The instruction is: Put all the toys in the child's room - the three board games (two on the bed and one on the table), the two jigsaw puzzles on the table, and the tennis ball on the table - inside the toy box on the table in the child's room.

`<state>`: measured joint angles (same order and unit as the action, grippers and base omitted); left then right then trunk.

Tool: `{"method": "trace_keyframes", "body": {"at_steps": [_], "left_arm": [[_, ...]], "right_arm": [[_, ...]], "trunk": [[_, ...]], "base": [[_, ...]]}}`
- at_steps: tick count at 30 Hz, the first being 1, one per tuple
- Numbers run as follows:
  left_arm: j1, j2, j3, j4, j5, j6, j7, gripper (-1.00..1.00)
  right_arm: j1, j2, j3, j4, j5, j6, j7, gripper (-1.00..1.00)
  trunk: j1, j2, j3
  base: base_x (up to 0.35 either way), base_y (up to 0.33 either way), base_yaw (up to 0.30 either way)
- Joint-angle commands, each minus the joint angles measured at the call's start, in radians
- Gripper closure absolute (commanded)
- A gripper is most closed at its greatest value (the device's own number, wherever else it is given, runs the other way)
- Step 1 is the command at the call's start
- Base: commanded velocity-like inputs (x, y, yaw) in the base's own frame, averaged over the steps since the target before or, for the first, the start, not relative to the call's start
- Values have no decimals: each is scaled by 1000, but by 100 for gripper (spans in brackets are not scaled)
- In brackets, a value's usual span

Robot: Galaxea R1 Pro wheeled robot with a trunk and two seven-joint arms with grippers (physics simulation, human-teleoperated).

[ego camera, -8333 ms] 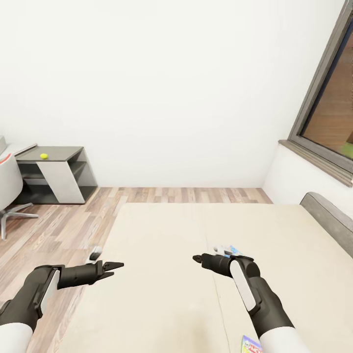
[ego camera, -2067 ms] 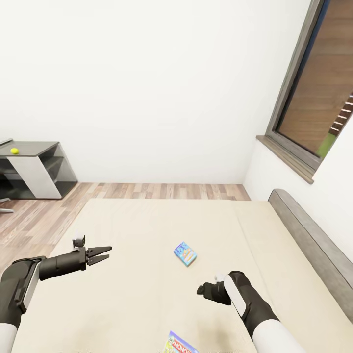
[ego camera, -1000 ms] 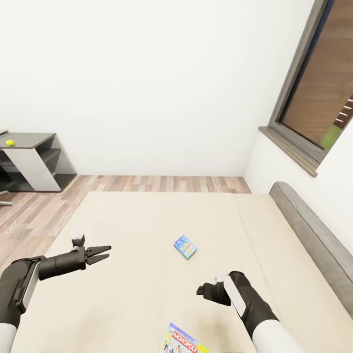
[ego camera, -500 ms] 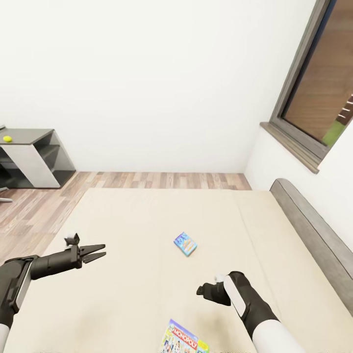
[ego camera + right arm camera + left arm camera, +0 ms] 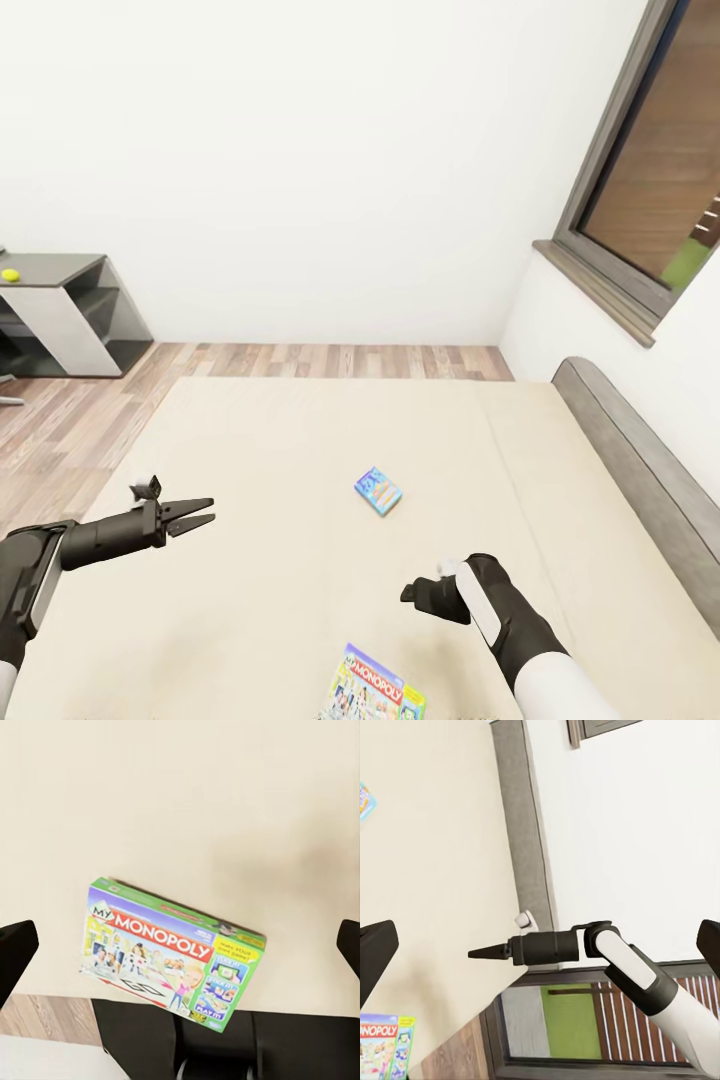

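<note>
While the robot stands at a long side of the bed point(image 5: 300, 450), both arms hang over the beige mattress and neither one holds anything. The right gripper point(image 5: 412, 592) is the nearer hand to both games. The Monopoly box point(image 5: 372, 693) lies flat just below and slightly inward of it, toward the robot's body; its lower edge is cut off in the head view. In the right wrist view the same box point(image 5: 174, 956) is seen whole, green-edged, its long axis running slantwise between the two dark fingertips at the sides of that picture — so I judge the right jaws stand wide apart, and the wrist should turn a little to meet the short sides squarely. The small blue game box point(image 5: 378, 492) lies ahead of the right gripper, near but not touching, turned diagonally.

The left gripper point(image 5: 197, 512) is well apart from both boxes, out to the side; its fingers are wide apart.

Far beyond the left hand the tennis ball point(image 5: 10, 274) rests on the dark grey end unit of the table point(image 5: 60, 268). How thick the Monopoly box is I cannot tell, so the depth of the grasp is uncertain.
</note>
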<state>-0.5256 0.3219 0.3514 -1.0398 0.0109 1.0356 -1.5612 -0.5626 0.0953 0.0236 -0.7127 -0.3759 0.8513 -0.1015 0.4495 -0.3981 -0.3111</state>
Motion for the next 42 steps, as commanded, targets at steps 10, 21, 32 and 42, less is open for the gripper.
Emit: {"method": "trace_keyframes", "body": {"at_steps": [10, 21, 32, 42], "left_arm": [[-1, 0, -2, 0, 0, 10, -3, -100], [0, -1, -3, 0, 0, 9, -3, -100], [1, -1, -3, 0, 1, 8, -3, -100], [1, -2, -2, 0, 1, 9, -3, -100]], "right_arm": [[-1, -1, 2, -1, -10, 3, -10, -100], [0, 0, 2, -2, -9, 3, -10, -100], [0, 0, 2, -1, -10, 3, -10, -100], [0, 0, 2, -1, -10, 3, -10, -100]], "trunk": [[0, -2, -18], [0, -2, -36], [0, -2, -55], [0, -2, -71]], "base": [[0, 0, 0], [0, 0, 0], [0, 0, 0], [0, 0, 0]]}}
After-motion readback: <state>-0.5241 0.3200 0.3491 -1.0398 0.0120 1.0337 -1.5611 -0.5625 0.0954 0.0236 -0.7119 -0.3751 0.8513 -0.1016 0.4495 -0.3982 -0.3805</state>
